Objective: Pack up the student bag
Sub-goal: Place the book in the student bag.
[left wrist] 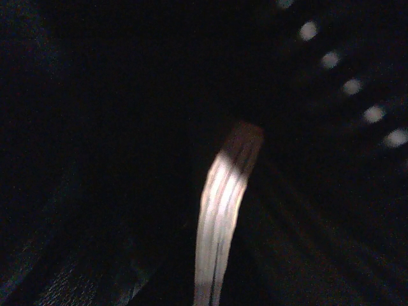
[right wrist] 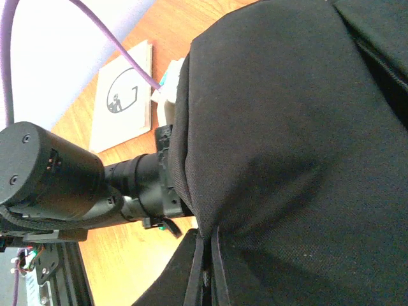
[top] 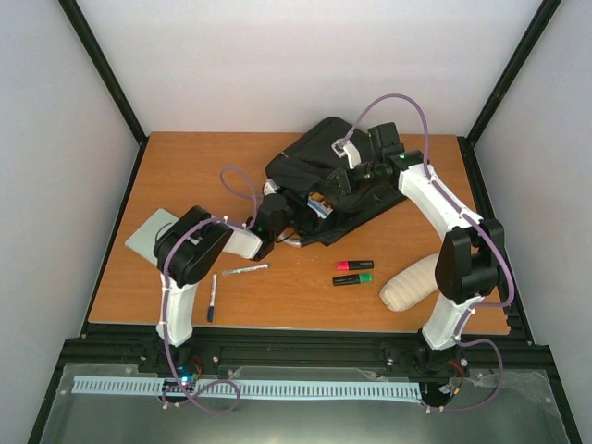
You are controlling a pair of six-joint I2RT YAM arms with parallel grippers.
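The student bag (top: 319, 153), a large black fabric backpack, lies at the back middle of the table, and its cloth (right wrist: 287, 127) fills the right wrist view. My right gripper (right wrist: 209, 242) is shut on a fold of that fabric and holds the flap up (top: 350, 159). Under the raised flap, my left arm (top: 268, 222) reaches in from the left, its wrist (right wrist: 137, 185) vanishing into the opening. The left gripper is hidden inside. In the dark left wrist view, a pale slim ribbed object (left wrist: 223, 204) runs up from where the jaws meet.
A grey notebook (top: 153, 231) lies at the left. In front of the bag are a silver pen (top: 245, 270) and a blue marker (top: 212, 298). A pink highlighter (top: 354, 265), a green highlighter (top: 353, 278) and a beige ribbed pouch (top: 412, 282) lie at the front right.
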